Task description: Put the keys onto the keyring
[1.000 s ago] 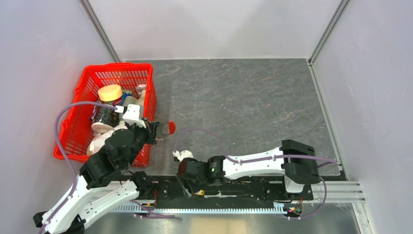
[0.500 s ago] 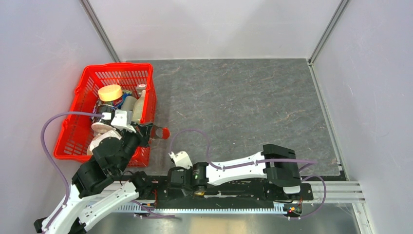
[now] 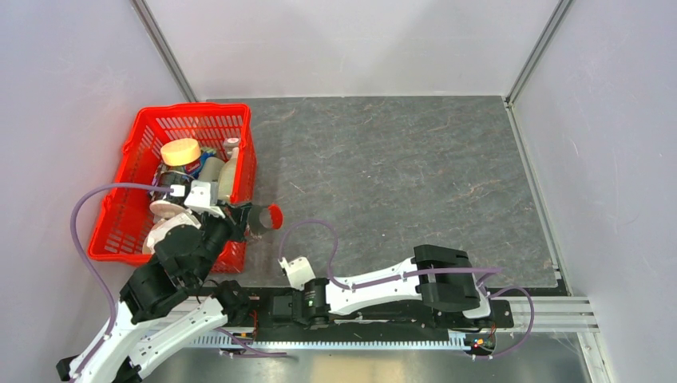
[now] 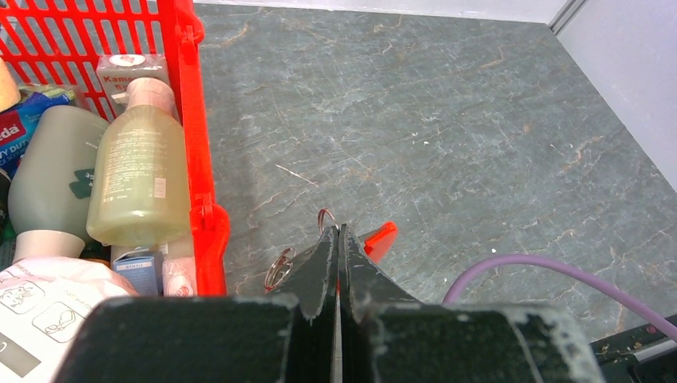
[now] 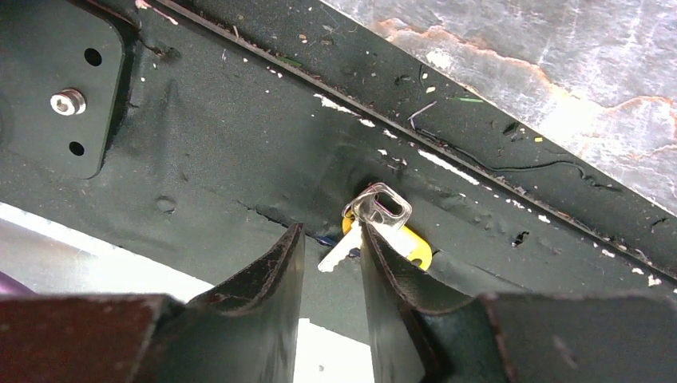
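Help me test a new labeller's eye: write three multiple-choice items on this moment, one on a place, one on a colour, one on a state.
1. Where do the keys lie?
A. On the black base plate at the table's near edge
B. Inside the red basket
C. At the far right corner of the grey mat

2. What colour is the tag on the keyring?
A. Blue
B. Red
C. Green

3. How is the left gripper?
A. Wide open over the basket
B. Shut on the keyring
C. Shut on a bottle

Answers:
1. A, the right wrist view shows them on the black plate, just past the open fingers.
2. B, the tag shows bright red beside the left fingers.
3. B, the left fingers meet with the rings and tag sticking out on either side.
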You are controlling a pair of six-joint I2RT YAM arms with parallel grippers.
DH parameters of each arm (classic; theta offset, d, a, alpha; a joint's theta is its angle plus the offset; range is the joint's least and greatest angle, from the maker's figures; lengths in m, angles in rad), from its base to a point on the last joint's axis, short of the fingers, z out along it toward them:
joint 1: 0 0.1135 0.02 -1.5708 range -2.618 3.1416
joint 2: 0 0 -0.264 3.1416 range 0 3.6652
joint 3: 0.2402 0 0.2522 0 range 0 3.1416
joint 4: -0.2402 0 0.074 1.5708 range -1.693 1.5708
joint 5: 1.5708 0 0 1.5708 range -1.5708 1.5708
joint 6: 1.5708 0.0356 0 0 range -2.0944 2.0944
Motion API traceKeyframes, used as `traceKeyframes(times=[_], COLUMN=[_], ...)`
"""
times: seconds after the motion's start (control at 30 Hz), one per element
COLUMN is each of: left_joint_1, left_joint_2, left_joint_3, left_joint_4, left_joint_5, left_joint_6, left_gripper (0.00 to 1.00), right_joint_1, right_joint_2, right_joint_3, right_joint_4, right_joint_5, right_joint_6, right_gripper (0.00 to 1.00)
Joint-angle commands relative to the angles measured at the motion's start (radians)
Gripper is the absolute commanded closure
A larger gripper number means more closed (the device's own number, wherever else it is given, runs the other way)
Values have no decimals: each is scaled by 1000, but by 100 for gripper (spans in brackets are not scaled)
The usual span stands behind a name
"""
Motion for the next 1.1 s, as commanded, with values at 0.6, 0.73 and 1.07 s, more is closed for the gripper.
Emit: traceKeyframes(times=[0.6, 0.73, 1.07], left_joint_1=[-2, -2, -2], left_joint_2=[-30, -30, -34], left_joint_3=[-10, -11, -12], left_joint_4=[68, 69, 71], left_joint_5=[4, 4, 2], left_joint_6=[-3, -1, 0], left_gripper=[98, 98, 98], right_joint_1=[5, 5, 6], right_joint_2=[73, 75, 67], right_joint_3=[109, 108, 92], right_joint_4=[-128, -140, -146], right_joint_5=[119, 117, 123], right_joint_6=[131, 141, 155], right_gripper=[72, 75, 86])
